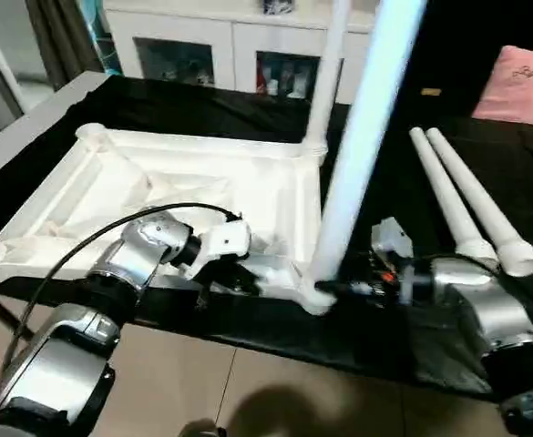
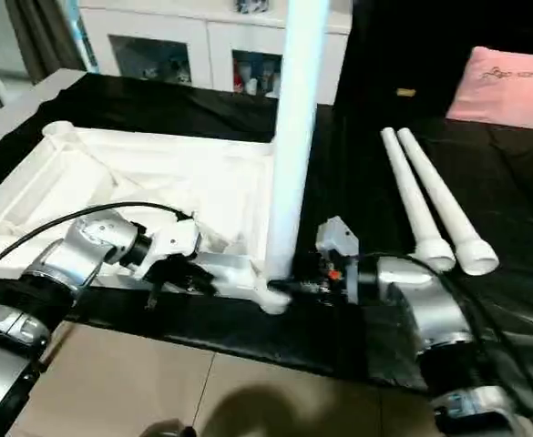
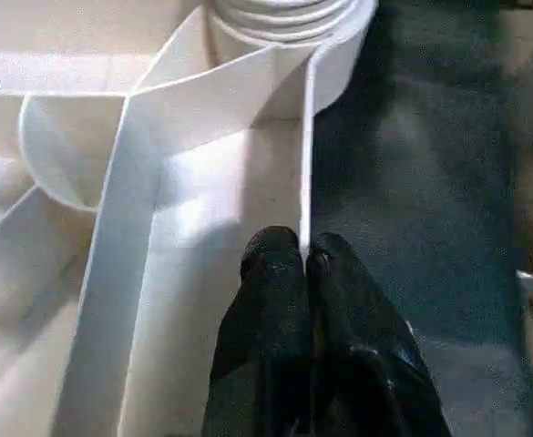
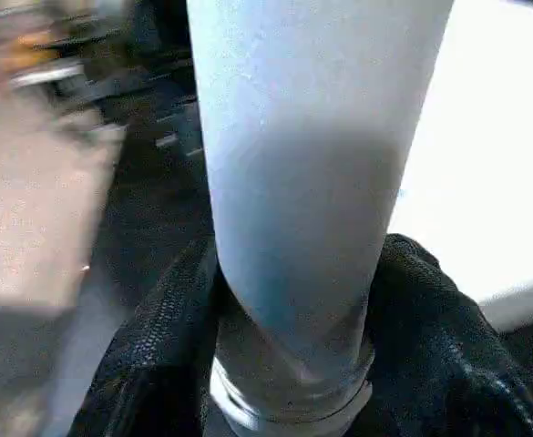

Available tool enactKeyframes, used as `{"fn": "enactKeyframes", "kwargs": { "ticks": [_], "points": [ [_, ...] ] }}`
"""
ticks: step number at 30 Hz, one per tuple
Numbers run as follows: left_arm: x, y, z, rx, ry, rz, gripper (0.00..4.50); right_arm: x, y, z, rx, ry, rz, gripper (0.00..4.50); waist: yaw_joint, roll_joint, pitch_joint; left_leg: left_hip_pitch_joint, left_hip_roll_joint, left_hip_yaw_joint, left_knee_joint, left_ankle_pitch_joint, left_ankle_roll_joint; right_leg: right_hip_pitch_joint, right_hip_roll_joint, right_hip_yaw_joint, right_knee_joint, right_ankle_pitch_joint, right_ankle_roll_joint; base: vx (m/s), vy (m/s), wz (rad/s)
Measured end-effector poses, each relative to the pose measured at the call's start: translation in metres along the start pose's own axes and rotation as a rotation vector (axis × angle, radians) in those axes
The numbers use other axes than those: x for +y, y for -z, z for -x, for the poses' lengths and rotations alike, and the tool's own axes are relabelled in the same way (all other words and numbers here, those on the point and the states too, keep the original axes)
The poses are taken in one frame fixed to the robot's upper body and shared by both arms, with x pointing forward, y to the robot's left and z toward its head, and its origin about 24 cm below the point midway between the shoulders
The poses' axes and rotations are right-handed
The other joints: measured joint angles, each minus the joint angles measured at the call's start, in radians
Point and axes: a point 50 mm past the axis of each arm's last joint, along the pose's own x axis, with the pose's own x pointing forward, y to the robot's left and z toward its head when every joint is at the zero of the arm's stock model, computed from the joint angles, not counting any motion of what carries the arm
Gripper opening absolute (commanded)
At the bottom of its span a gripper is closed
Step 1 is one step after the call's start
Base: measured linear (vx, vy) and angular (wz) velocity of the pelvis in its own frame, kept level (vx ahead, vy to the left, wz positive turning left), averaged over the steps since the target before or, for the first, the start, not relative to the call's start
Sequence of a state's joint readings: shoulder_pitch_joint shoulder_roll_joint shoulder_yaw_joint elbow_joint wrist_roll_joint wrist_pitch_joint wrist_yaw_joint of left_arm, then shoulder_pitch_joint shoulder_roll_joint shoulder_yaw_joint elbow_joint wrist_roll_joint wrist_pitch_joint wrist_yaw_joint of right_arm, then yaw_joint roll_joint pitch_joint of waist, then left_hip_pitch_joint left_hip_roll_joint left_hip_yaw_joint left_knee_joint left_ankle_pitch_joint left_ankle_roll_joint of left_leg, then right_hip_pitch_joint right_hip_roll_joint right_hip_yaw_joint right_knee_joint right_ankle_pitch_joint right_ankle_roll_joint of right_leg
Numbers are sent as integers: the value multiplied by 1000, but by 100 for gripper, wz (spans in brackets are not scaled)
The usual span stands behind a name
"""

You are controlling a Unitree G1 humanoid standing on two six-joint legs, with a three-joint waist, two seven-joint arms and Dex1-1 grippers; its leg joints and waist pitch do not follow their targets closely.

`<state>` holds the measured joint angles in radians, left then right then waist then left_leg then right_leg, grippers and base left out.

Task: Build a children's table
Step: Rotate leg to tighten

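**Upside-down tabletop on black cloth, two legs standing, two lying**

Seen from the head, left to right. On a table draped in matte black cloth (image 1: 248, 105), a white plastic tabletop (image 1: 157, 182) lying underside up: rectangular, smooth and slightly glossy, criss-crossed by thin raised ribs, with a round socket at each corner. Long axis running left to right across the cloth.

At the near edge, left of centre, the left pincer (image 3: 304, 259): two black rubbery fingers pressed together, pinching the thin upright rim wall of the tabletop between their tips, close to the near right corner socket. Behind it, a silver rounded forearm with a black cable looping over.

In the far right corner socket, a slim white tube leg (image 1: 328, 64) standing upright, rising out of the top of the view.

In the near right corner socket, a second white tapered leg (image 1: 362, 137), smooth and matte, long axis nearly vertical, leaning slightly to the right toward its top.

At that leg's base, the right pincer (image 4: 293, 364): black textured fingers closed around the tube from both sides, just above a ribbed collar where it enters the socket.

Further right, two more white tapered legs (image 1: 471, 196) lying side by side on the cloth, touching, narrow ends pointing away, wide open ends nearest.

Far right corner, a pink cushion (image 1: 521, 82). Beyond the table, a white glass-door cabinet (image 1: 211, 45).
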<state>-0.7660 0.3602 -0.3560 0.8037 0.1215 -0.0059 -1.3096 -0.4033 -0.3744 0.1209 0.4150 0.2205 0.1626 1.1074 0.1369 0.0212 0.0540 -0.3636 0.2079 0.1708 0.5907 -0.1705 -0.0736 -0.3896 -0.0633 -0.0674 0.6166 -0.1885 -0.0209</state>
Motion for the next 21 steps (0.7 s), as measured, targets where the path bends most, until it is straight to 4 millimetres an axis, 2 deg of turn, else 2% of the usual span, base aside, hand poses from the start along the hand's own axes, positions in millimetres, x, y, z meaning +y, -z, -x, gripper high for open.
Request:
{"fn": "enactKeyframes", "kwargs": {
  "ticks": [3, 4, 10, 14, 17, 18, 21],
  "points": [
    [6, -3, -10, -8, -89, 78, 0, -9, 2, -8, -26, 172, -57, 204, -15, -1, 0, 9, -1, 0, -4, 0, 0, 7, -1, -1, -6, -2, 3, -34, -3, -2],
    [8, -5, -15, -20, -124, 111, 0, -13, 3, -11, -38, 243, -80, 204, -24, -1, 1, 10, -2, 0, -4, 0, 0, 7, -3, -3, -7, -2, 3, 0, 0, 0],
    [18, -19, -41, -76, -326, 285, 0, -29, 0, -37, -95, 614, -177, 203, -50, -1, 2, 10, -6, 0, -3, 0, 0, 6, -13, -9, -9, -2, 3, 0, 0, 0],
    [21, -26, -49, -99, -411, 338, 0, -36, -6, -48, -107, 760, -221, 203, -49, -2, 2, 8, -6, 0, -4, 0, 0, 5, -13, -9, -11, -2, 3, 0, 0, 0],
    [22, -29, -51, -107, -427, 343, 0, -38, -10, -51, -115, 801, -226, 203, -47, -2, 2, 6, -7, 0, -5, 0, 1, 5, -13, -8, -11, 2, 2, 0, 0, 0],
    [22, -30, -51, -109, -427, 340, 0, -38, -11, -51, -125, 808, -227, 259, -46, -2, 2, 6, -7, 0, -5, 0, 1, 5, -13, -8, -11, 4, 2, 50, -9, 4],
    [25, -33, -49, -108, -448, 333, 0, -37, -12, -52, -160, 814, -248, 275, -46, -2, 2, 2, -6, 0, -7, 0, 1, 1, -12, -8, -9, 7, 1, 52, -11, 3]
  ]
}}
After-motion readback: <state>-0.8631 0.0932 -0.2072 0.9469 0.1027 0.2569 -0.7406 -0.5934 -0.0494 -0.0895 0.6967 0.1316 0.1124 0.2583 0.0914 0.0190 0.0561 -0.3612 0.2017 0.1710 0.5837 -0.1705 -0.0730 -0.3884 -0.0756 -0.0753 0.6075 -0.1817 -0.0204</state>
